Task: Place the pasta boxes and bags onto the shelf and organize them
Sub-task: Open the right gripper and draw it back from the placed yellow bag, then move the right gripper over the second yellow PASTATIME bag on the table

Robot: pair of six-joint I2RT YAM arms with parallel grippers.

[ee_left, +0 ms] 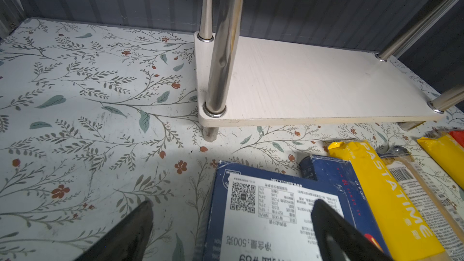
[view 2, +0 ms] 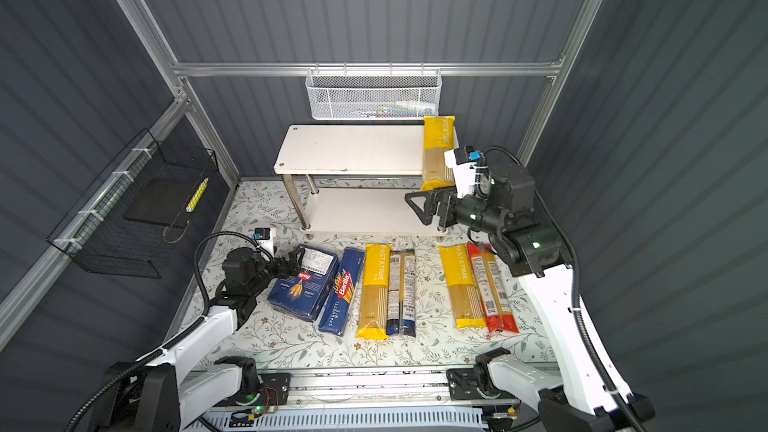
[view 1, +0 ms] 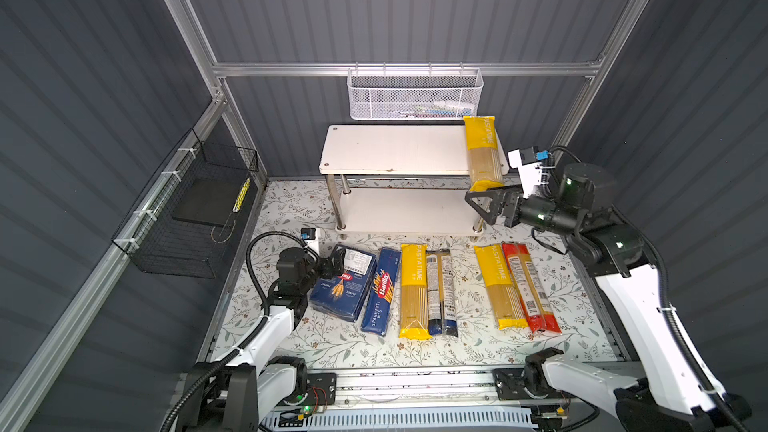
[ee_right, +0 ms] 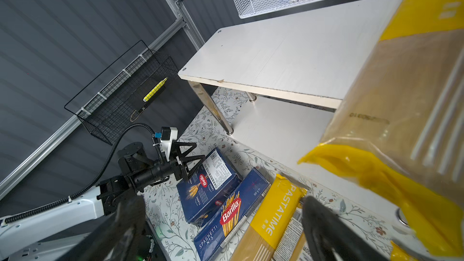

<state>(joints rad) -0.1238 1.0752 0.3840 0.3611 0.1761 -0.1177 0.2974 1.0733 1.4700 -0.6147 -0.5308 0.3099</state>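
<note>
- Shelf [view 1: 395, 151] stands at the back of the floral tabletop [view 1: 291, 209]. Its top board is bare from the left edge almost to the right end, and its lower board [view 1: 407, 211] is bare throughout.
- One PASTATIME bag [view 1: 484, 151] lies front to back across the top board's right end. Its near yellow end hangs past the front edge, and its far end reaches close to the white mesh basket [view 1: 415, 95] hung behind.
- Right gripper [view 1: 478, 207] hovers just in front of that overhanging end with jaws spread wide, holding nothing.
- Left gripper [view 1: 336, 260] is also spread, at the far end of the wide Barilla box [view 1: 343, 288]. In the left wrist view one finger [ee_left: 339, 232] is over the label and the other is beyond the box's side edge, over the tabletop.
- On the tabletop in front of the shelf, the wide box sits against the slim SPAGHETTI box [view 1: 380, 290].
- Next come a second PASTATIME bag [view 1: 413, 290] and the dark bag [view 1: 442, 290], side by side.
- An open strip of tabletop follows, then a third PASTATIME bag [view 1: 496, 284] lies beside the red-ended bag [view 1: 530, 286].
- An open band of tabletop separates the row's far ends from the shelf's front feet.
</note>
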